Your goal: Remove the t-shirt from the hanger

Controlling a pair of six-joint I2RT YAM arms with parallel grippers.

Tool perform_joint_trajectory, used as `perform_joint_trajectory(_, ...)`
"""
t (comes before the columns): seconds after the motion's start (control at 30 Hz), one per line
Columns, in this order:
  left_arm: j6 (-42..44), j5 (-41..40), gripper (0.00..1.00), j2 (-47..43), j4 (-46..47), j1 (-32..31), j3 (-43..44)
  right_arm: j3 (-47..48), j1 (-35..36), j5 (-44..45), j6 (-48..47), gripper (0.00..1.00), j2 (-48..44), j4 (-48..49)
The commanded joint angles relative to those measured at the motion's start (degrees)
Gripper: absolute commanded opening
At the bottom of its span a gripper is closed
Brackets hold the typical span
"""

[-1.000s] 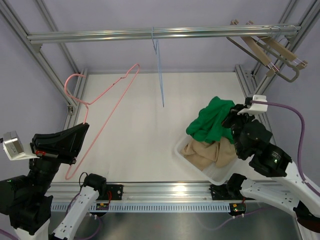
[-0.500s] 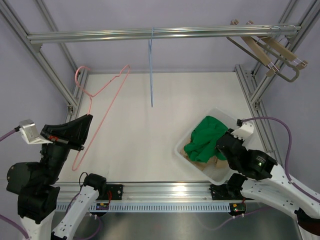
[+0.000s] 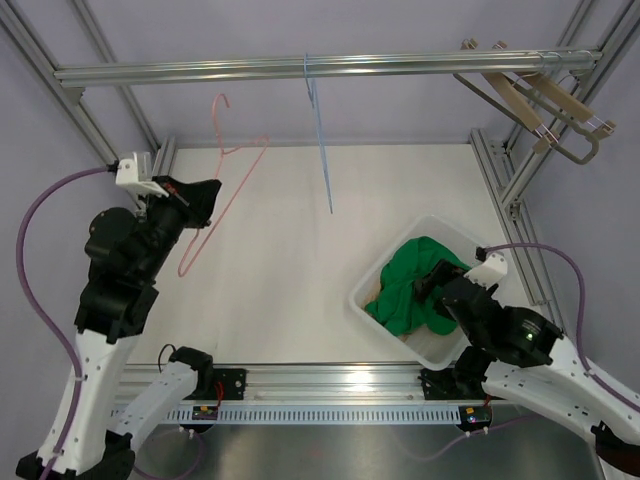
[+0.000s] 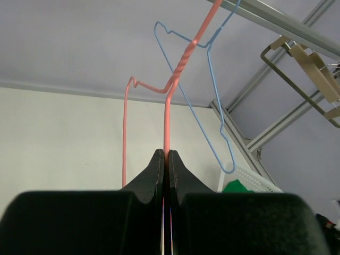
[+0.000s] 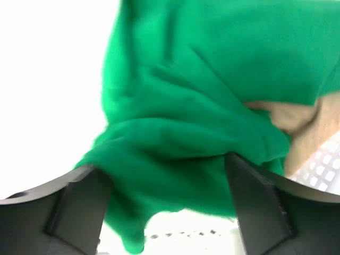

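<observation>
Green t-shirt (image 3: 410, 285) lies bunched in the bin (image 3: 440, 222), its lump stretched diagonally from far right to near left. Right gripper (image 5: 167, 208) hangs spread wide just above it. Left gripper (image 4: 166, 157) pinches the pink hanger (image 4: 166, 117), hook end pointing up toward the rail (image 3: 400, 65).

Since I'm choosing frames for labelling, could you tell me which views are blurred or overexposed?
Right wrist view: the green t-shirt is blurred, and the upper left is blown out to white. Left wrist view: the pink hanger is sharp between the fingers. Top view: evenly lit and sharp.
</observation>
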Motion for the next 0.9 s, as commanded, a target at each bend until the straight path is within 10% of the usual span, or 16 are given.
perform_joint_trajectory(0.0, 1.7, -0.7, 0.00, 6.4, 7.2, -0.2, 4.9, 9.0, -0.3, 2.1, -5.4, 0.99, -3.5, -3.5)
perform_joint_trajectory(0.87, 2.1, 3.0, 0.00, 32.7, 18.2, 2.1, 17.2, 9.2, -0.3, -7.3, -15.3, 1.00, -8.7, 3.8)
